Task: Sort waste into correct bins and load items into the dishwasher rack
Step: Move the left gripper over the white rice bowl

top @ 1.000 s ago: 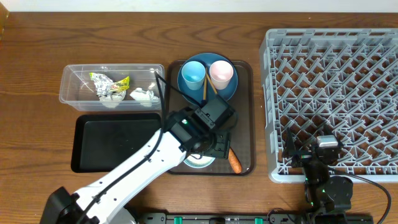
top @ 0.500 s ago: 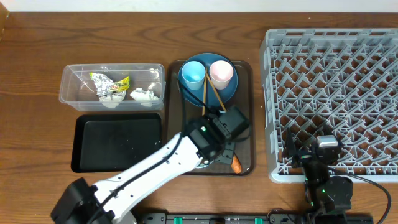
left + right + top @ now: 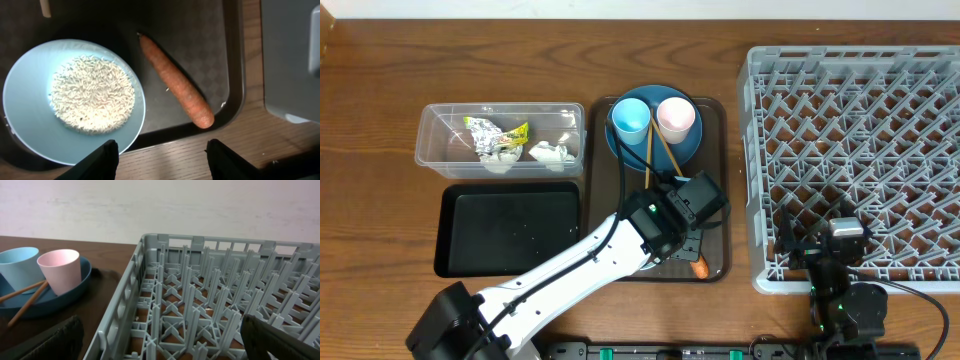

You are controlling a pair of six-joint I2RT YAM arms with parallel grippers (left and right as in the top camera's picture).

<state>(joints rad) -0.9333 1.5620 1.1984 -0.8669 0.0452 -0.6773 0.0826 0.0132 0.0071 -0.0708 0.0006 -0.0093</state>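
Note:
My left gripper point(image 3: 688, 245) is open and empty above the front right of the brown serving tray point(image 3: 715, 150). In the left wrist view its fingers point(image 3: 107, 161) straddle the tray's front rim. Just beyond them lie the orange carrot point(image 3: 175, 82) and the pale bowl point(image 3: 20, 125) holding white rice point(image 3: 92, 94). The carrot's tip shows from above point(image 3: 699, 267). The blue plate point(image 3: 653, 148) carries the light-blue cup point(image 3: 630, 117), the pink cup point(image 3: 676, 117) and the chopsticks point(image 3: 663, 152). My right gripper point(image 3: 820, 245) is open and empty at the grey rack's point(image 3: 860, 130) front edge.
The clear tub point(image 3: 445, 130) at the left holds the foil wrapper point(image 3: 495, 135) and white tissue point(image 3: 550, 152). The black tray point(image 3: 510, 228) lies in front of it. The right wrist view shows the rack's pegs point(image 3: 215, 305) close ahead and the pink cup point(image 3: 60, 270) to the left.
My left arm has moved right and toward the table's front, from over the bowl to over the carrot. The right arm has not moved.

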